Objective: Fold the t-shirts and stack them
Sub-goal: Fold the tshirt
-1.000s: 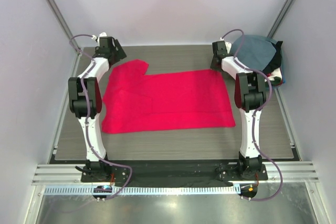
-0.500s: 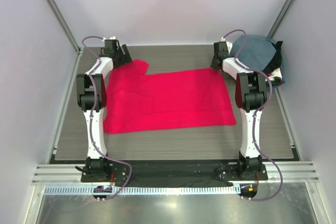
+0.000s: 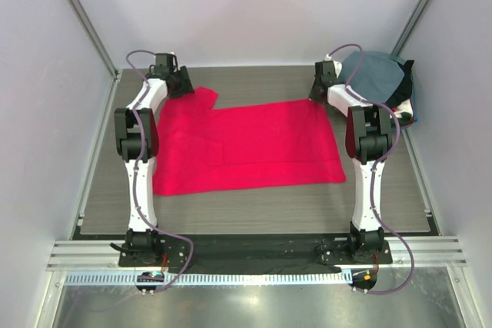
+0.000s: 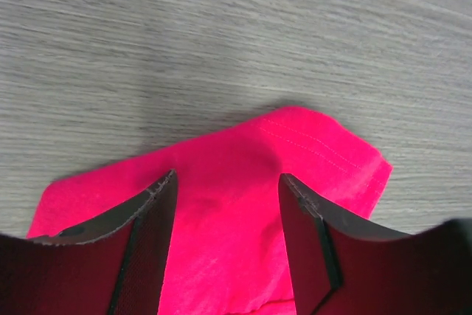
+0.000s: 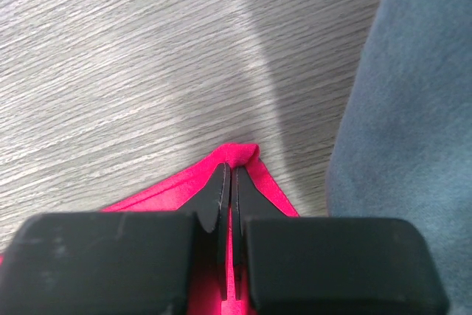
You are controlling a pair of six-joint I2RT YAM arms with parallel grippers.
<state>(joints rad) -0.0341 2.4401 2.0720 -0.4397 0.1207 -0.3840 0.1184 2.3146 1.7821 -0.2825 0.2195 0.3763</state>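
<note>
A bright red t-shirt (image 3: 246, 147) lies spread flat on the table, with one sleeve at the far left. My left gripper (image 3: 178, 82) is open and hovers over that sleeve; in the left wrist view the sleeve (image 4: 317, 149) lies between and beyond its fingertips (image 4: 227, 177). My right gripper (image 3: 319, 91) is shut on the shirt's far right corner; the right wrist view shows the pinched red corner (image 5: 242, 154) just past the closed jaws (image 5: 230, 171). A slate grey-blue t-shirt (image 3: 377, 73) tops a pile at the back right and also shows in the right wrist view (image 5: 413, 108).
Dark, white and blue cloth edges (image 3: 407, 109) stick out under the grey-blue shirt. The grey wood-grain table (image 3: 254, 209) ends at a metal rail at the front. Cage posts and walls stand close on the left, right and back.
My left gripper has moved right and inward, from off the table's far left corner to over the red sleeve. The right gripper has stayed on the corner.
</note>
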